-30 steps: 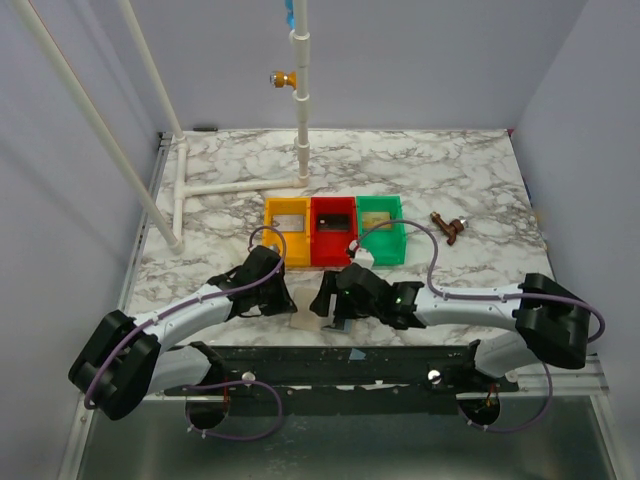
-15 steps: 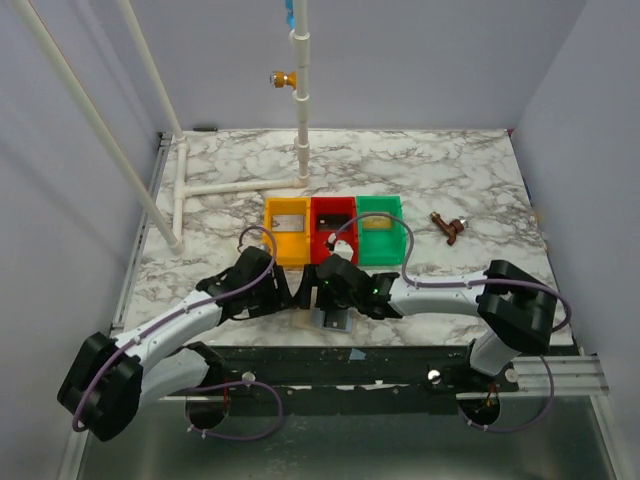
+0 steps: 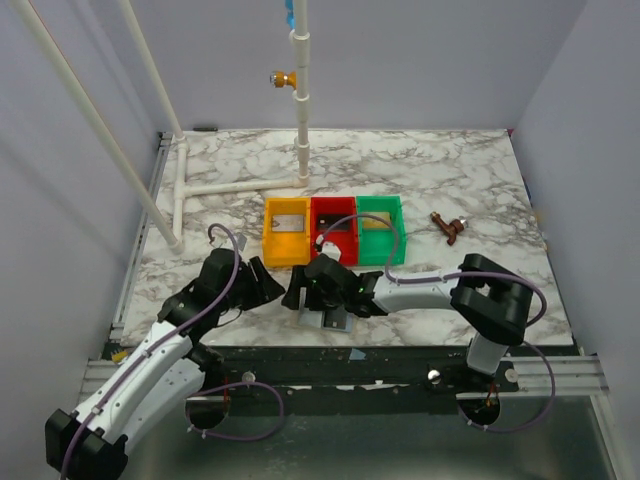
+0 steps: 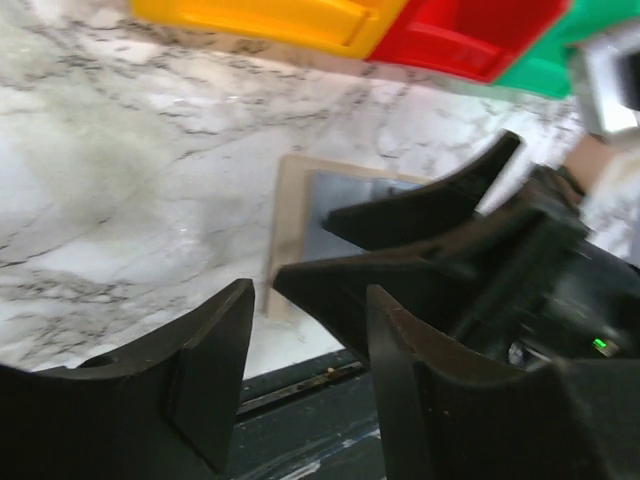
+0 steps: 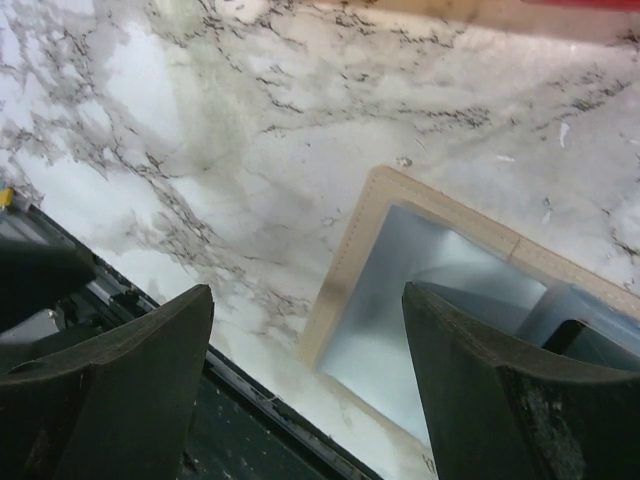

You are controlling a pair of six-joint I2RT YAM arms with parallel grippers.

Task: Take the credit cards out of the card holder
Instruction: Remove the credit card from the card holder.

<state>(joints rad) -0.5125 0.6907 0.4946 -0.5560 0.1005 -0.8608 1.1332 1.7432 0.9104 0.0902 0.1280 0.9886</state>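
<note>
The three thin plastic credit cards lie in coloured plastic trays beyond the open tan bifold card holder near the table's edge, but the task looks unfinished, with left gripper half open and right gripper spread over the holder, both empty

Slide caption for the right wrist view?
Open right gripper over the opened card holder, grey-blue lining up, near the front edge of the marble table.

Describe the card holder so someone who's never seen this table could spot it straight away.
On the marble table, find the yellow tray, red tray and green tray in a row. In front of the red tray, near the table's near edge, the card holder lies open. Unlike the bright walled trays, it is thin, with a tan border around a grey-blue lining.
</note>
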